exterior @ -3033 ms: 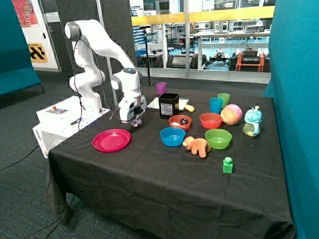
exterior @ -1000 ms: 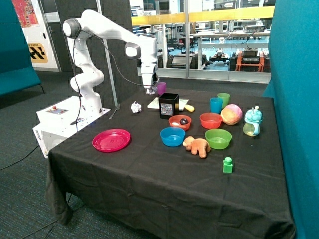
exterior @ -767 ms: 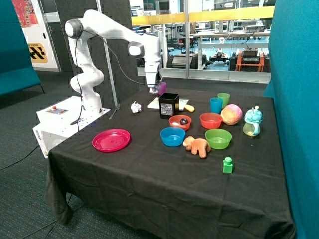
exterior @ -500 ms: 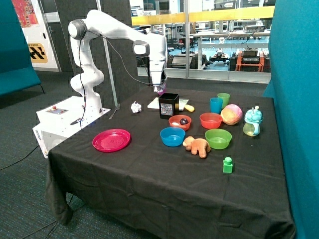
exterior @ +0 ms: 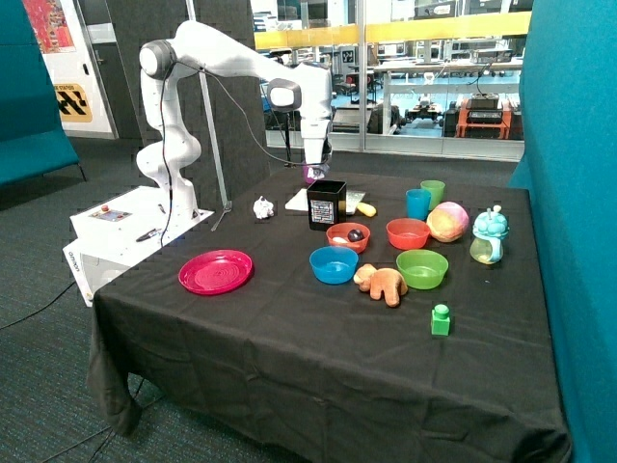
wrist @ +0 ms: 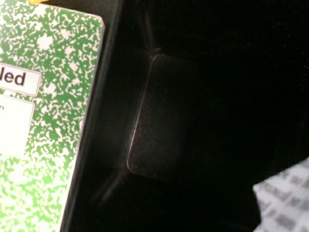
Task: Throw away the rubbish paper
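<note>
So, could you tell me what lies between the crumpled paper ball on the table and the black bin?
The speckled notebook, per the outside view, between paper ball and black bin.

Colours on your table

You see a black cloth (exterior: 289,357), pink plate (exterior: 216,271), blue bowl (exterior: 334,264), green bowl (exterior: 422,268), black bin (exterior: 327,204), and a green-and-white speckled notebook (wrist: 43,121).
</note>
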Tool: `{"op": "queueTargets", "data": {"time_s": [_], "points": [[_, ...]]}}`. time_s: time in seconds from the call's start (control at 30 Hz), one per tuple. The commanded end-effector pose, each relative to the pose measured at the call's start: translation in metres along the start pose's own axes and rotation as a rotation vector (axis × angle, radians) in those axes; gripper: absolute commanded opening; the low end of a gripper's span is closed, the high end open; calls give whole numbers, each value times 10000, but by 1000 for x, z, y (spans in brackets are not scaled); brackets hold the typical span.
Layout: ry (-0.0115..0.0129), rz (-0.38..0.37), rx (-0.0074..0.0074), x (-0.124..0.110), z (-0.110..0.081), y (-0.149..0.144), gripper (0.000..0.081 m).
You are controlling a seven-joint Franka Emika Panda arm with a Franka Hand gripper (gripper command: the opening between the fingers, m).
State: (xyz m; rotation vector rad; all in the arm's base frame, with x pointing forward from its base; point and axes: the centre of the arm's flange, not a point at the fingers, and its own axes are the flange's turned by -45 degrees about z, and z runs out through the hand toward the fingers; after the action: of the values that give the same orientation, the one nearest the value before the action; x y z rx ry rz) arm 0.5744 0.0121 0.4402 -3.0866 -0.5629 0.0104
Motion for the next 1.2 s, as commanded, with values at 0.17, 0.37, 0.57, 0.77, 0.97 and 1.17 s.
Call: {"op": "queueTargets", "data": {"time_s": [0.17,0.37,0.57,0.77,0.97,1.17], "points": [[57,-70,-52,15,33,-11,0],[58,-44,-52,21,37,-10,0],[58,81,-51,24,34,-6,13],[58,107,-51,23,30,-5,375],[58,112,-51,20,28,-3,574],[58,193,-51,16,28,2,654]]}}
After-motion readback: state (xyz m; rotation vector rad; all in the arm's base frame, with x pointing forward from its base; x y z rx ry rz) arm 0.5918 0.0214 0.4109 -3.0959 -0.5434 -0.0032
